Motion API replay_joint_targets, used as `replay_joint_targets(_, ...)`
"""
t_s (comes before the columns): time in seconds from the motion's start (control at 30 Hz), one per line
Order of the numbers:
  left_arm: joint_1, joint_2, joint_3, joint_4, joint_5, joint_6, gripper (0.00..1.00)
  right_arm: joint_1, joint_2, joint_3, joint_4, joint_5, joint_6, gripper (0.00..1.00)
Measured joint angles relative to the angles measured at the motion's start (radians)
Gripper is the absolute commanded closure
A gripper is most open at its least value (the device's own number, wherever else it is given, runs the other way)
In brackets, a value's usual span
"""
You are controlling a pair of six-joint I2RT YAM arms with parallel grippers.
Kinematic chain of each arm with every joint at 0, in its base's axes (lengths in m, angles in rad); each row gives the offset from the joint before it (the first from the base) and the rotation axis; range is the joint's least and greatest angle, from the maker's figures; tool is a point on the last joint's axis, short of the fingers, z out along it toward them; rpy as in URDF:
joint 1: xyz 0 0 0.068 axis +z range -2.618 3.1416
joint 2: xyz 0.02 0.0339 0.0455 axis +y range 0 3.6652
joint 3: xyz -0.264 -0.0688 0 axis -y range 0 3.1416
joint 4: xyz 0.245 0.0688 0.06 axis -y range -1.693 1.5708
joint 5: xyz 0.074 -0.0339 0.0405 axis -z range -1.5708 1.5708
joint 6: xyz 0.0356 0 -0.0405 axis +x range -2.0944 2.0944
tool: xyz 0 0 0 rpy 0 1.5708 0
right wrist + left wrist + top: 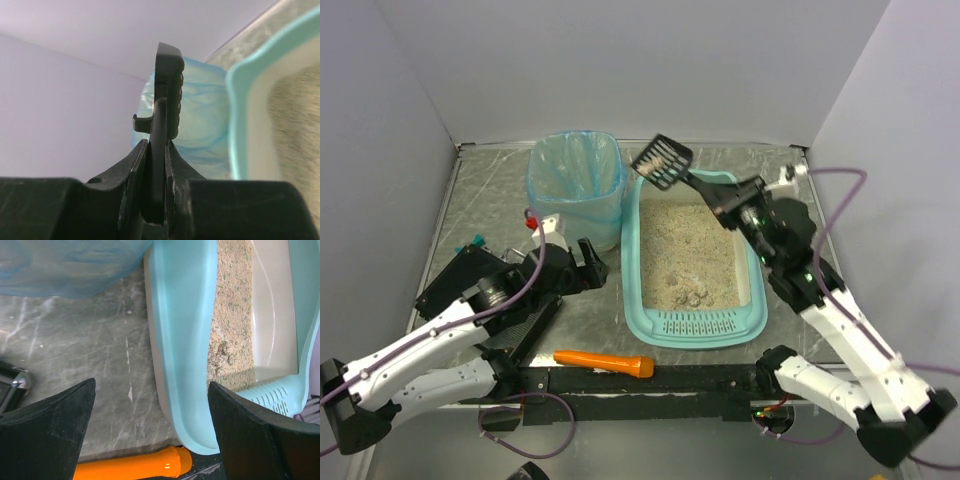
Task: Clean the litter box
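- litter box (698, 325): light teal tray, slotted near lip, beige litter with clumps; mid worktop (485, 200), just right of blue-bagged bin (576, 190)
- left tool (582, 262): wide, empty, beside box
- right tool (718, 203): clamped on black scoop (663, 160), above box's far-left corner

Soft, even light falls from overhead, bright without harshness. The counter (490, 200) carries a faint sheen and only pale shadows beside the litter box (632, 270). From the right wrist, the black scoop (167, 75) is nearly a silhouette, and the sand (297, 130) at that edge blurs. The left wrist view is crisp.
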State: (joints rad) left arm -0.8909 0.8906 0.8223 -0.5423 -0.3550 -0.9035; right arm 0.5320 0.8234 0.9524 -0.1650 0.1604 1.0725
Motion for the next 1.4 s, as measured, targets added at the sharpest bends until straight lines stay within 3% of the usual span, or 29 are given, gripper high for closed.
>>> replay_joint_targets(0.33,0.0,-0.092,-0.023,-0.048,-0.048,-0.026,0.03,0.111,0.428,0.374,0.05,-0.072,-0.126,1.0)
replay_joint_targets(0.63,0.0,-0.119,-0.055,-0.068,-0.043,-0.038,0.03,0.243,0.773,0.653,0.023,-0.109,-0.599,1.0)
replay_joint_targets(0.8,0.0,-0.128,-0.066,-0.064,-0.032,-0.048,0.03,0.345,0.813,0.654,0.038,-0.1,-0.93,1.0)
replay_joint_targets(1.03,0.0,-0.118,-0.067,-0.037,0.003,-0.056,0.03,0.424,0.813,0.676,0.09,-0.047,-1.215,1.0)
replay_joint_targets(1.23,0.0,-0.096,-0.067,-0.013,0.035,-0.058,0.03,0.413,0.792,0.677,0.097,-0.021,-1.24,1.0)
replay_joint_targets(1.4,0.0,-0.07,-0.067,0.032,0.073,-0.055,0.03,0.411,0.677,0.677,0.031,-0.008,-1.099,1.0)
